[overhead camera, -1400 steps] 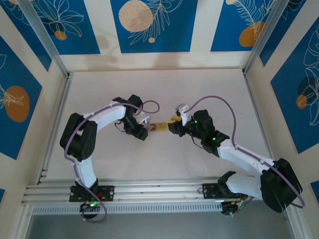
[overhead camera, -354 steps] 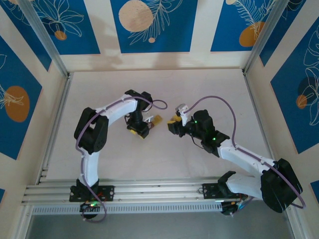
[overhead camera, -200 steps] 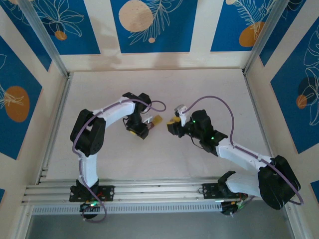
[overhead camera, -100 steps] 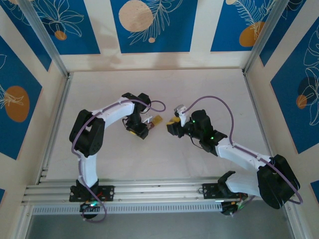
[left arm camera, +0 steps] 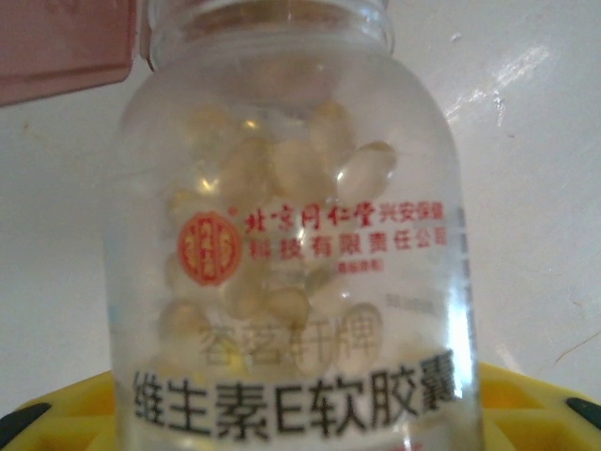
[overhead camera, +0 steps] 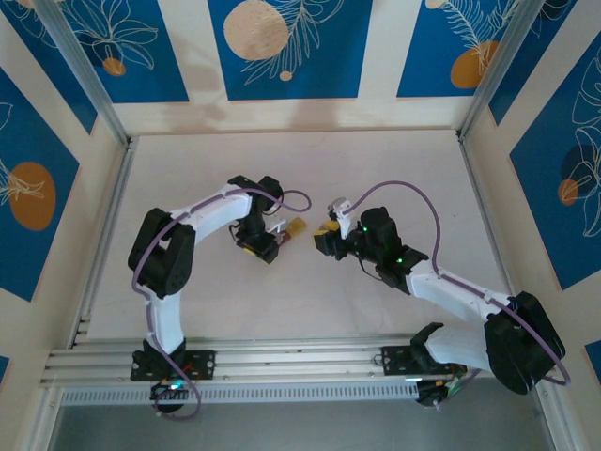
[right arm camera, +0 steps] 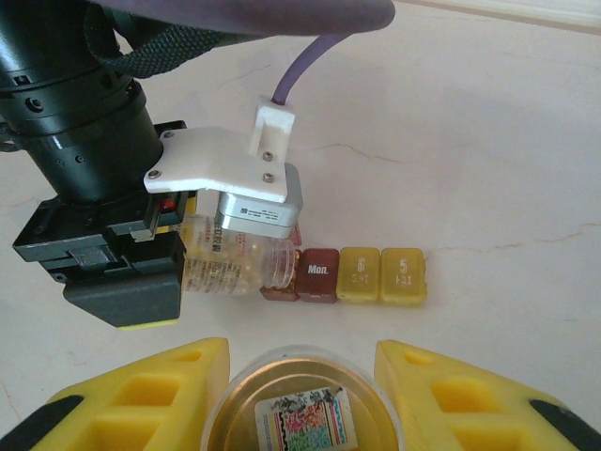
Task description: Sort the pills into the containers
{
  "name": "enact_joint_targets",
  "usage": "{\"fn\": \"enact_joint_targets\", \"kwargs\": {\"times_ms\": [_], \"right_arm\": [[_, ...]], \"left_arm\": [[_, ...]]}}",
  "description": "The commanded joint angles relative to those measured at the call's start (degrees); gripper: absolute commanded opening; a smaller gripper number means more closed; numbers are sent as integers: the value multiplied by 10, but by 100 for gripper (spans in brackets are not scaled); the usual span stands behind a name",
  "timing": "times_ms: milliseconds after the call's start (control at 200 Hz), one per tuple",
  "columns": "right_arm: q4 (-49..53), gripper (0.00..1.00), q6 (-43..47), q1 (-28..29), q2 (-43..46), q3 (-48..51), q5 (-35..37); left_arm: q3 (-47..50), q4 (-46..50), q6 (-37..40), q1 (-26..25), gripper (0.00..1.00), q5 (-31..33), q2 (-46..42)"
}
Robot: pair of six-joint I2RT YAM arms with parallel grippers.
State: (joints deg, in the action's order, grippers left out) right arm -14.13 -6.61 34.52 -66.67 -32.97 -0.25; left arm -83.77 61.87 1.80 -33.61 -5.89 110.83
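left gripper (overhead camera: 264, 244) closed round a clear pill bottle (right arm camera: 235, 263) with pale pills (left arm camera: 282, 169) inside. in the right wrist view the bottle lies on its side at centre frame, mouth at the dark red end of the containers (right arm camera: 360, 275). right gripper (right arm camera: 300, 368), bottom centre, clamped on a round gold cap (right arm camera: 299, 413).

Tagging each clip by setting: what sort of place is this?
Most likely a purpose-built robot test booth, not a home or pharmacy: the left arm and right arm are mounted on a metal rail at the table edge, closed in by printed blue wall panels.
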Motion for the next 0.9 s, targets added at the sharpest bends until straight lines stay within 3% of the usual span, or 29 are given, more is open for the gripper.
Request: {"fn": "enact_joint_targets", "kwargs": {"times_ms": [0,895], "right_arm": [[-9,0,-8,2,1,-13,-12],[-9,0,-9,4,-6,-16,-15]], "left_arm": [[8,0,-10,5,0,-2,-26],[63,-52,-28,7,0,-5,-63]]}}
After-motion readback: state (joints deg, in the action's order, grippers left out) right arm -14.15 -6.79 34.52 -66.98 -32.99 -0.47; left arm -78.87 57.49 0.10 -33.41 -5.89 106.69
